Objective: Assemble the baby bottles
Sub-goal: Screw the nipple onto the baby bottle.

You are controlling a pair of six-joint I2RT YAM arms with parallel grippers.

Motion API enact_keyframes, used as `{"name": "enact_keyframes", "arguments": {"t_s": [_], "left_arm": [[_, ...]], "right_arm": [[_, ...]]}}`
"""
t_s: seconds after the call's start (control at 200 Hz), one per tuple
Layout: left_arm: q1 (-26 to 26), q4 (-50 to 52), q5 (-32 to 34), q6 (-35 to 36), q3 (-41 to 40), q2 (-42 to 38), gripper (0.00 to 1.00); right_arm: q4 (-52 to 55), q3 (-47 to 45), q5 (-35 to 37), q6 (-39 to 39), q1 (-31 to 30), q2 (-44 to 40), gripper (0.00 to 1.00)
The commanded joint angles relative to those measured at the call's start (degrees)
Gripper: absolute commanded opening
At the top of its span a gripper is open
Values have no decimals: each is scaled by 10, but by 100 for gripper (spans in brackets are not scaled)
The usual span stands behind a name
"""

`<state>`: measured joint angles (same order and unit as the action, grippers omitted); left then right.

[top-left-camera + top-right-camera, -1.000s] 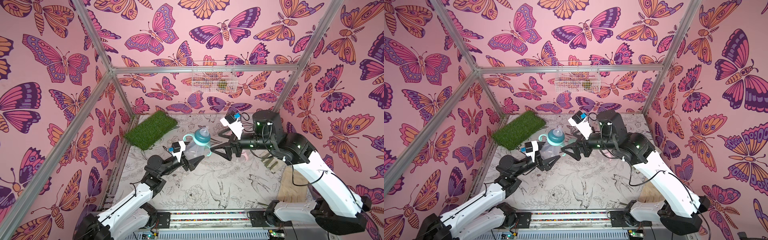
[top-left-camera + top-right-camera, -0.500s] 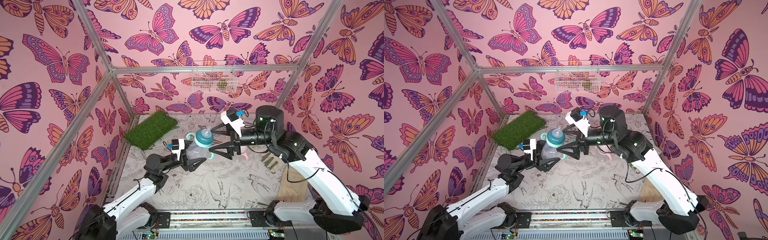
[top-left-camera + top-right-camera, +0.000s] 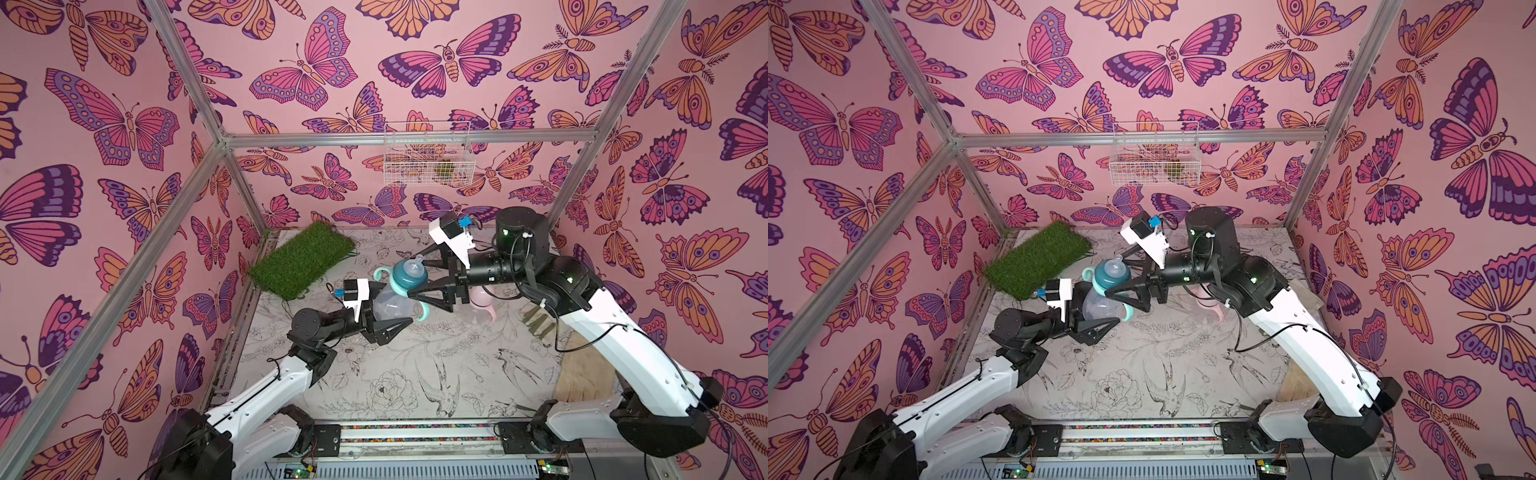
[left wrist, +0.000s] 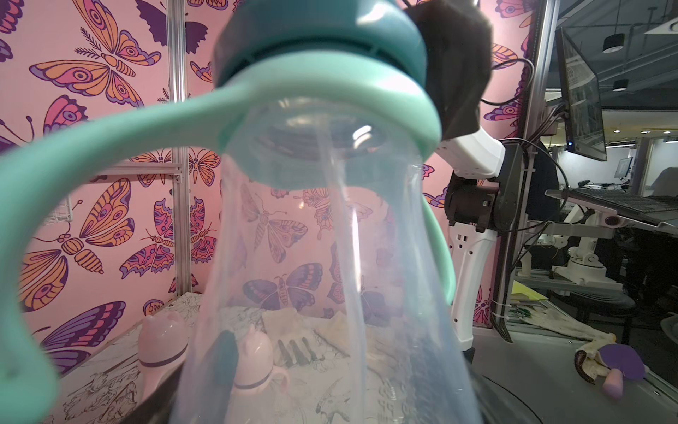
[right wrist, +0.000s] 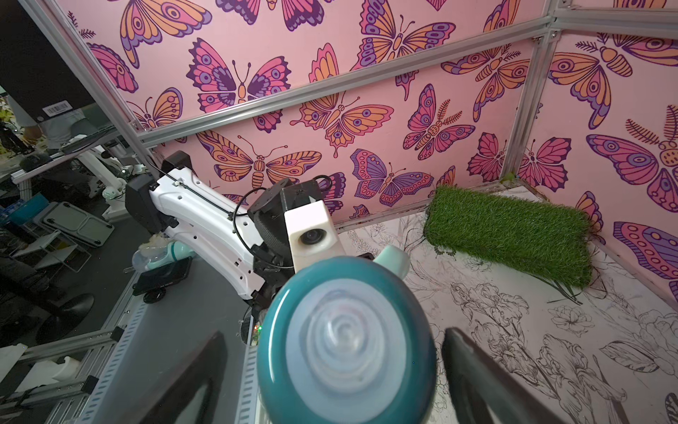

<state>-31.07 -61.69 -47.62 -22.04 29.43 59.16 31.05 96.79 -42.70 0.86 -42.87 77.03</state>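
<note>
- The right pincer (image 3: 415,276) has slid in closer. A moment ago it was just beside the bottle top. Now it has one finger on each side of the teal collar (image 5: 345,348).
- Its fingers (image 5: 190,374) are apart. The right wrist view shows a gap on both sides of the collar, so it is not squeezing yet.
- The soft nipple (image 3: 417,262) pokes up out of the collar and points at the right pincer.
- The left pincer (image 3: 390,311) has not let go. It is clamped on the clear bottle (image 3: 388,297) and holds it up off the counter (image 3: 415,365), tipped toward the right arm.
- The teal ring with two handles (image 4: 330,102) sits on the bottle's neck, right under the collar.
- I think this means the top is on but may be loose. The next job is likely to pinch the collar and turn it tight while the left pincer keeps the bottle from spinning.
- Farther back, two bottles with pink eared caps (image 4: 161,341) stand on the counter. They look done, so this one seems to be the last.
- The green grass mat (image 3: 303,259) lies by the far wall, well apart.
</note>
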Motion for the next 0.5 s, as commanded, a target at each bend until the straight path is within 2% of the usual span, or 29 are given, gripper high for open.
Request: {"name": "enact_keyframes", "arguments": {"t_s": [0.0, 0.325, 0.496], "left_arm": [[2, -28, -4, -2, 13, -9, 0], [2, -21, 6, 4, 14, -10, 0], [3, -15, 12, 8, 14, -13, 0]], "right_arm": [[-17, 20, -7, 9, 0, 1, 91], [-15, 19, -1, 28, 0, 7, 73], [-20, 16, 5, 49, 0, 13, 61]]}}
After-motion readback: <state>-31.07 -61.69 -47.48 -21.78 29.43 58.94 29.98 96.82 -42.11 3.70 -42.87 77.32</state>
